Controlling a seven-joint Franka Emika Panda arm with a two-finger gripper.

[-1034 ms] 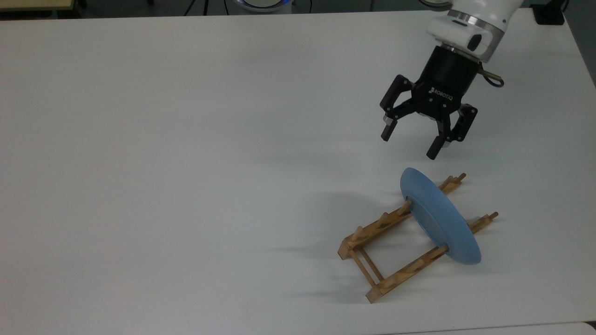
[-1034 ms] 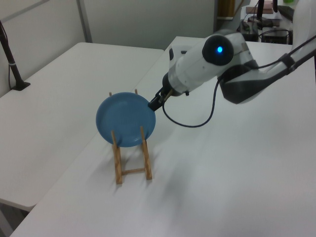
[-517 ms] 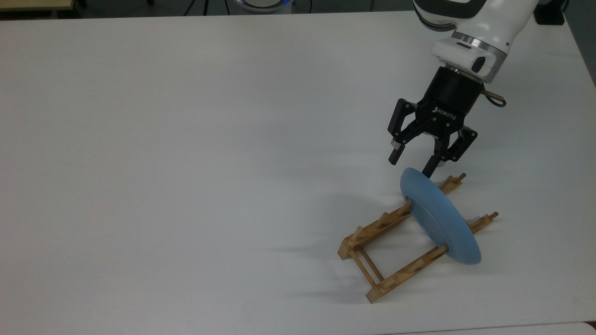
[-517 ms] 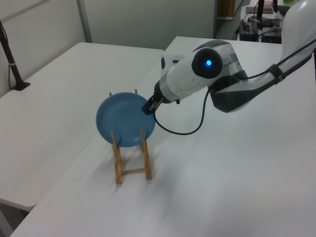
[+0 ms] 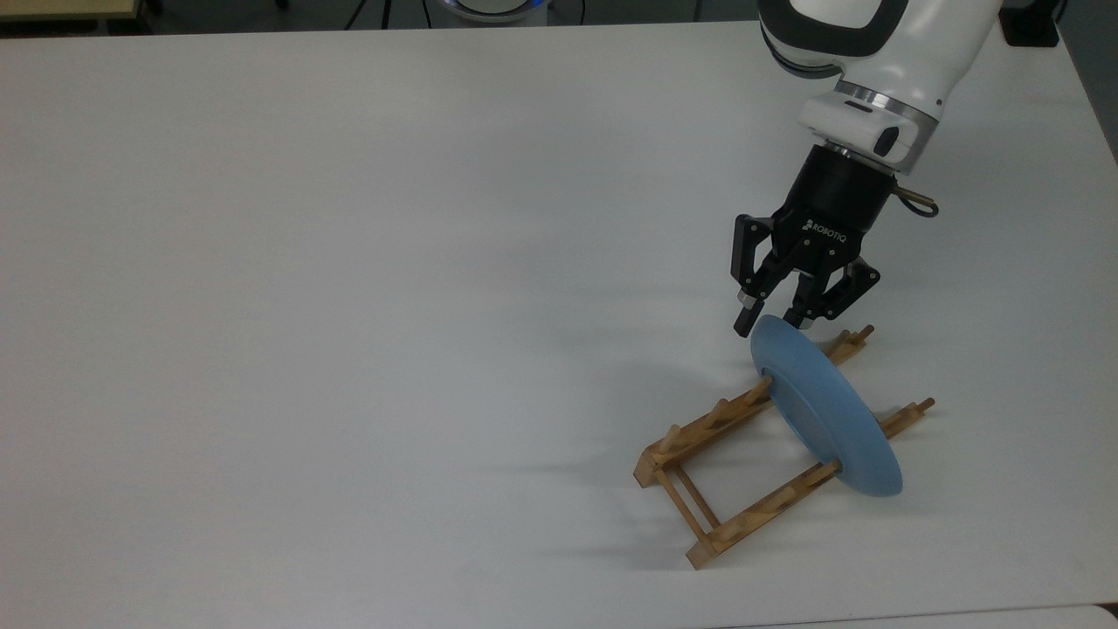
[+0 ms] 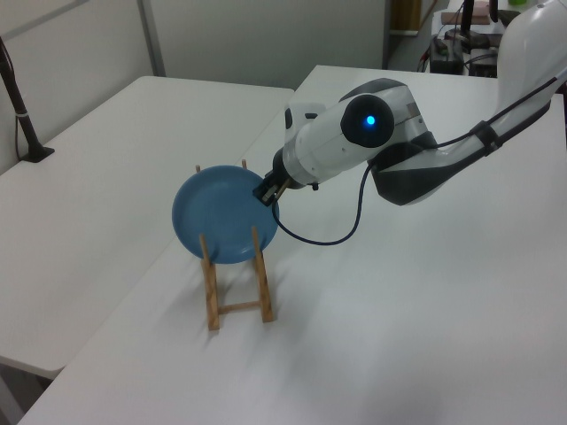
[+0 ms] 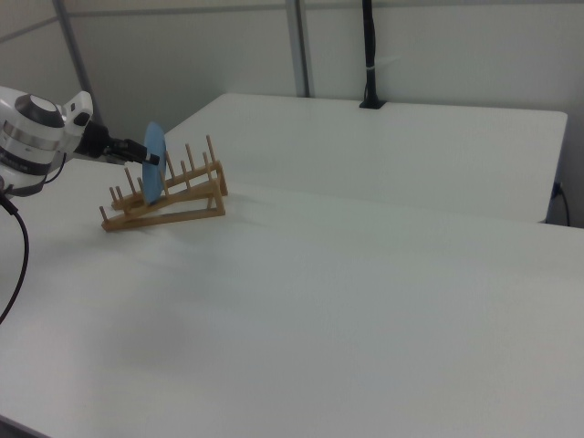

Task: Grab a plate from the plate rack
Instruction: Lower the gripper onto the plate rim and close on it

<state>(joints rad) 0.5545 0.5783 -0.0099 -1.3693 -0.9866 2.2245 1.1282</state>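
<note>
The light-blue plate [image 5: 825,411] stands on edge, leaning, between pegs of the light-brown wooden plate rack [image 5: 707,428] on the white table. My black gripper [image 5: 769,325] is at the plate's rim and open. One finger is on the rim's left in the top view; the other is partly behind the rim. In the left view the plate [image 6: 221,212] faces the camera in the rack [image 6: 237,292], and the gripper [image 6: 266,190] meets its upper right edge. The right view shows the plate [image 7: 152,173] edge-on in the rack [image 7: 173,203], with the gripper [image 7: 146,153] at about its mid-height.
The white table [image 5: 349,306] spreads wide on the top view's left. Its near edge [image 5: 961,616] runs just below the rack. A second table [image 6: 106,133] stands across a gap, with a black post [image 6: 22,124] on it. A cable [image 6: 328,226] loops from my wrist.
My gripper has come down in the top view, from above the table to the plate's rim. Its fingers now stand closer together. Plate and rack have not moved.
</note>
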